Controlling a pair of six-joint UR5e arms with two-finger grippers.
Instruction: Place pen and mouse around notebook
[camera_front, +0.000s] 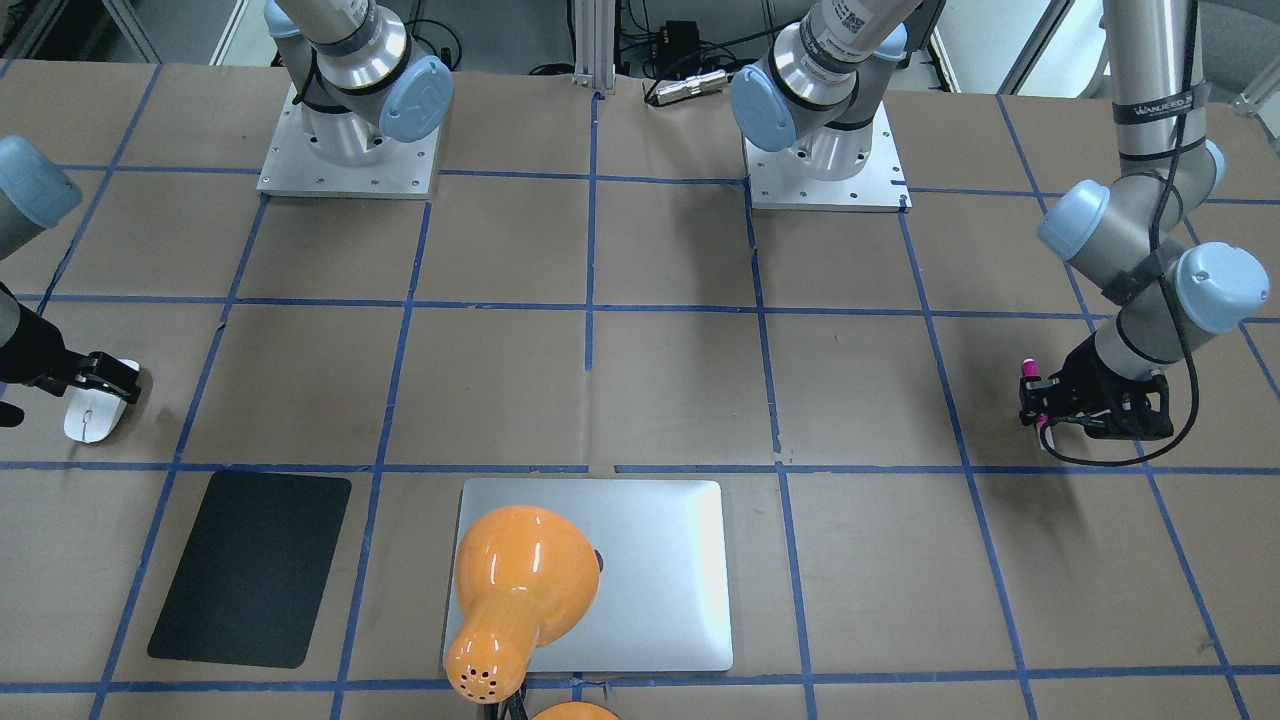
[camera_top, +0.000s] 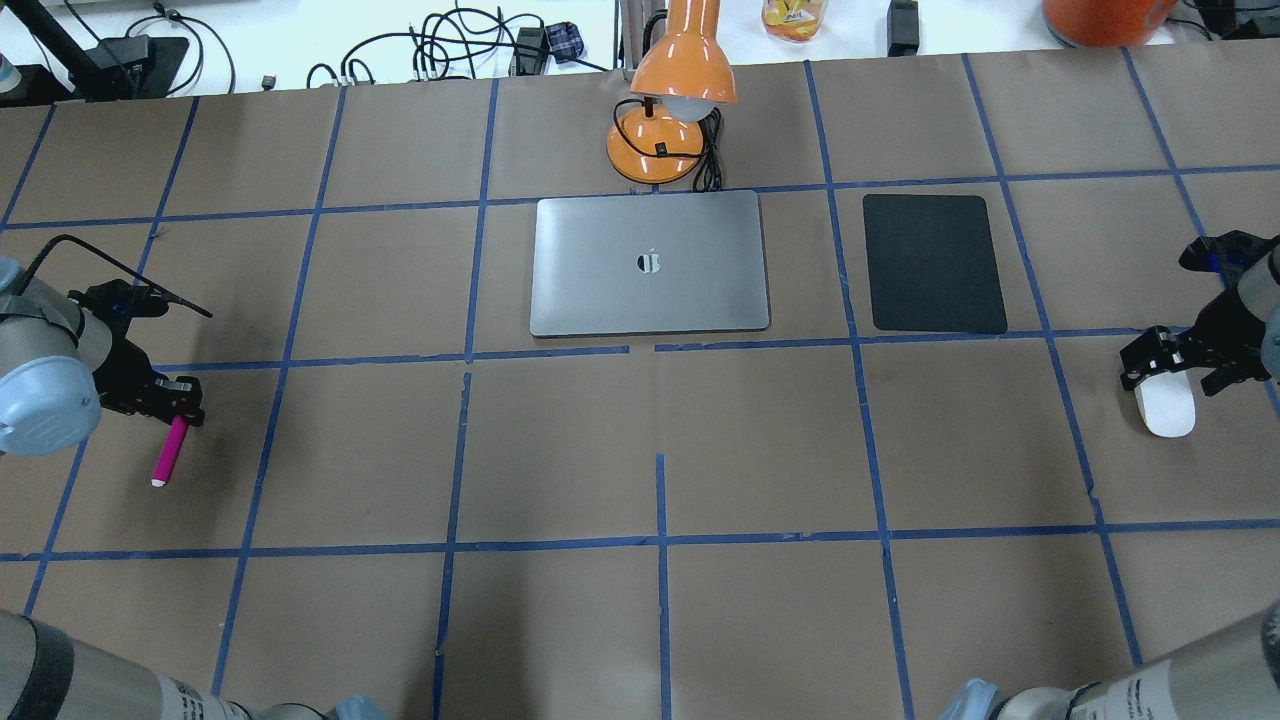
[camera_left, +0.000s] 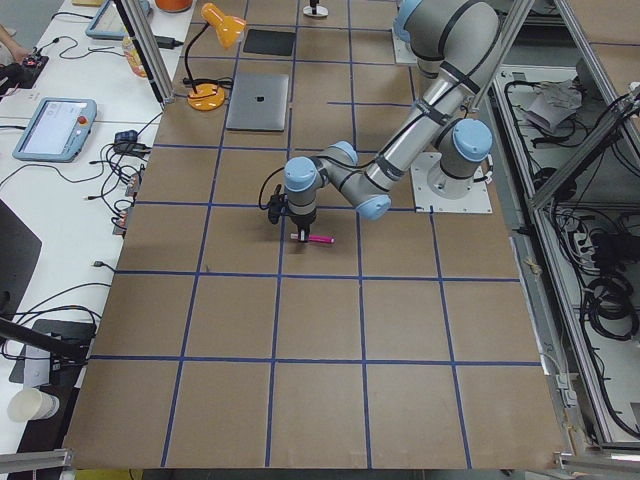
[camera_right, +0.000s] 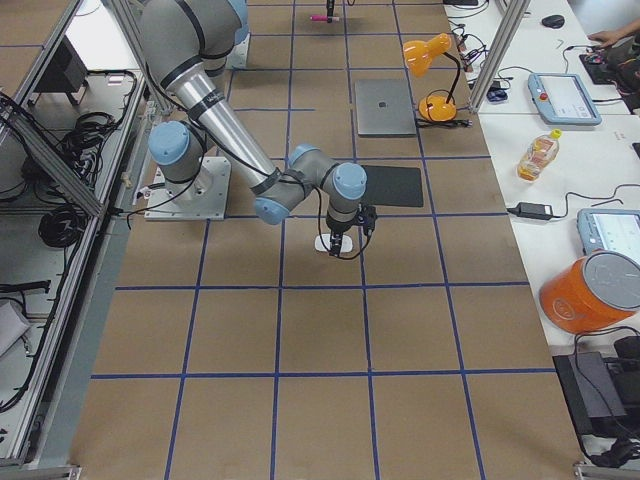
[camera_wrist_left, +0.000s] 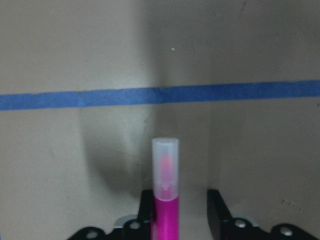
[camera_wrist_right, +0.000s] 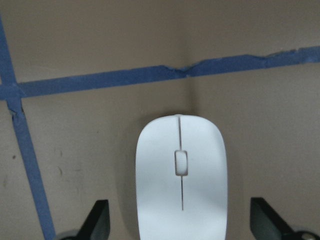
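The pink pen (camera_top: 170, 452) lies on the brown table at the far left, its pale cap (camera_wrist_left: 165, 157) pointing away from the wrist. My left gripper (camera_top: 178, 405) is low over its other end, partly closed. In the left wrist view the left finger sits close to the pen (camera_wrist_left: 165, 210) and the right finger (camera_wrist_left: 216, 205) stands off it. At the far right, the white mouse (camera_top: 1165, 405) rests on the table. My right gripper (camera_wrist_right: 180, 222) straddles the mouse (camera_wrist_right: 181, 175), open, with a gap on both sides. The silver notebook (camera_top: 650, 265) lies shut at the far middle.
A black mat (camera_top: 935, 262) lies just right of the notebook. An orange desk lamp (camera_top: 670, 130) stands behind the notebook, its head leaning over the far edge. Blue tape lines grid the brown paper. Both arm bases (camera_front: 350, 150) stand at the robot's side.
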